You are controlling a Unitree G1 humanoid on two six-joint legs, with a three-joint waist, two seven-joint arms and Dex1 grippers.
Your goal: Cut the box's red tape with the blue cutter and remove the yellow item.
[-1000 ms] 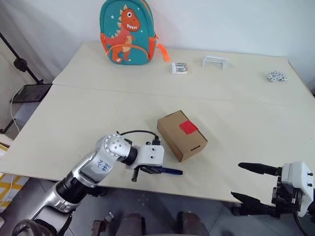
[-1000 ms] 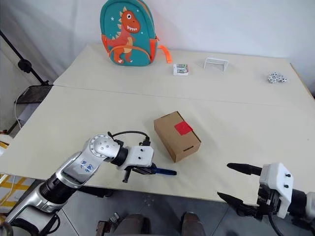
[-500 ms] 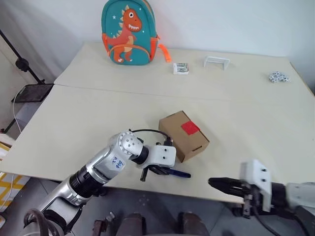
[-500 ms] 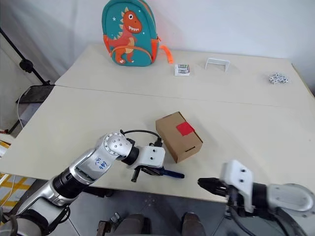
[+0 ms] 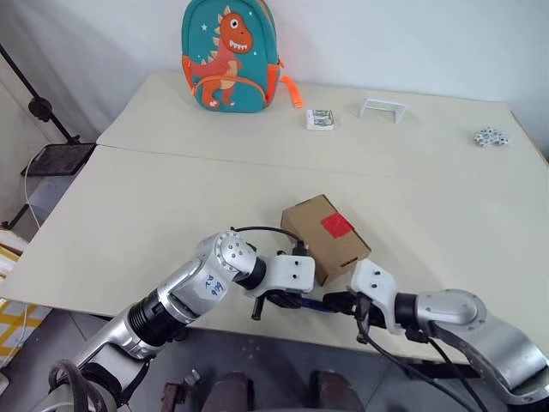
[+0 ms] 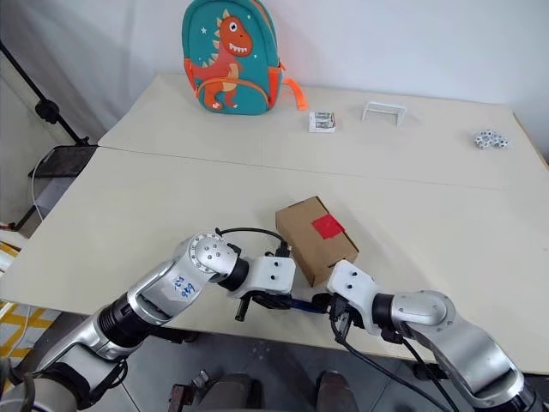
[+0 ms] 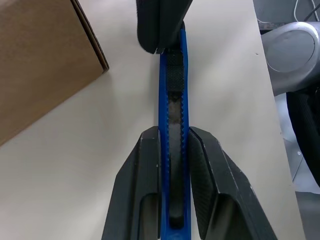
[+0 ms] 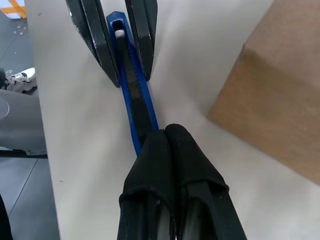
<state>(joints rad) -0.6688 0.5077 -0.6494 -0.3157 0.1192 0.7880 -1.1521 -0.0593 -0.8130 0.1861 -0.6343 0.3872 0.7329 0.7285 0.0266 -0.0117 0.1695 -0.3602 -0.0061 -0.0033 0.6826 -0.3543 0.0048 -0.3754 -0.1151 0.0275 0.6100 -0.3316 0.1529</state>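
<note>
On beige table (image 5: 171, 197), dinosaur backpack (image 5: 230, 55).

A: What can't you make out here?

B: The far end of the blue cutter (image 7: 172, 130) goes under the right gripper (image 7: 160, 30), so its tip is hidden; its near end runs off the edge of the left wrist view between the left gripper (image 7: 172, 165) fingers.

A: And the box (image 5: 326, 239)?

B: Its near left corner sits behind the left wrist housing. In both wrist views it is cut off by the picture's edge, with the red tape (image 5: 336, 226) out of frame.

A: Anything too small?

B: The print on the white packet (image 5: 319, 119) far back, and the small grey cluster (image 5: 489, 136) at the far right, can't be read or identified
</note>
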